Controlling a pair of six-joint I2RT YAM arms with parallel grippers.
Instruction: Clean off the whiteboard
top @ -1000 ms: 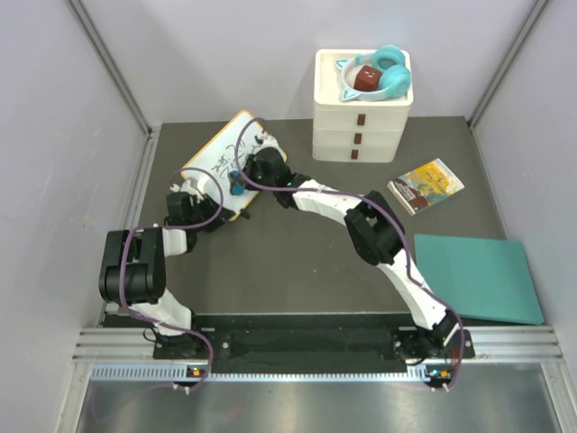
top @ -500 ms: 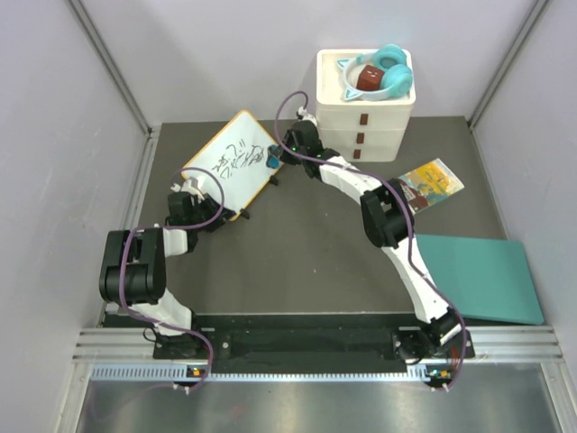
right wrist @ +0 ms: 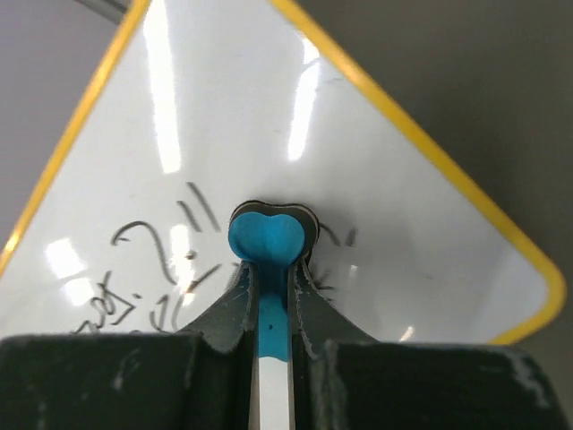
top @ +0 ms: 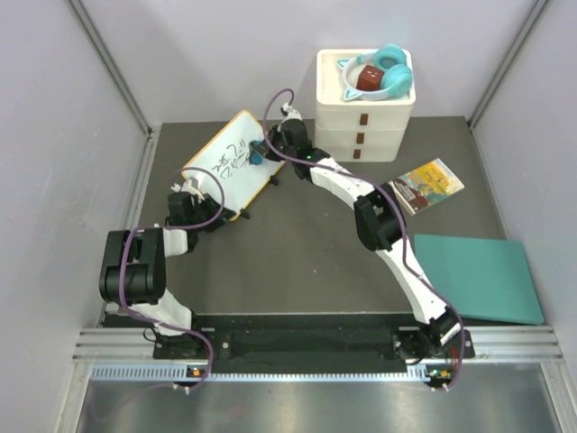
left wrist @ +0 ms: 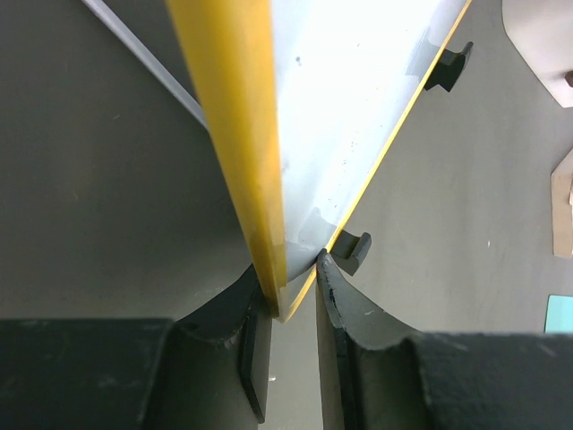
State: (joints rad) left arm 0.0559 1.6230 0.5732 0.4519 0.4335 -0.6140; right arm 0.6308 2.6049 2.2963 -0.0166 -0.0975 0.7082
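The counter [top: 297, 262] is a dark grey, matte sheet, closed in by pale grey panels on the left, back and right, with a ribbed metal rail [top: 315, 347] along its near edge. The whiteboard [top: 225, 170] stands in the far-left part, tilted on small black feet [left wrist: 354, 251]. It is a glossy white rectangle with rounded corners and a thin yellow-orange rim, and black scribbles run across its middle.

The left jaws are nearly closed, pinching the board's near corner by the rim. The right jaws are clamped on a smooth blue heart-shaped eraser [right wrist: 269, 237], which is pressed flat to the board's face near its far edge, among the scribbles.

A white three-drawer box [top: 362, 126] stands against the back wall, just right of the board, with teal headphones [top: 388, 72] on top. A colourful booklet [top: 425, 186] and a flat teal sheet [top: 478, 275] lie to the right. The widest open stretch of counter runs through the middle, between the board and the sheet.
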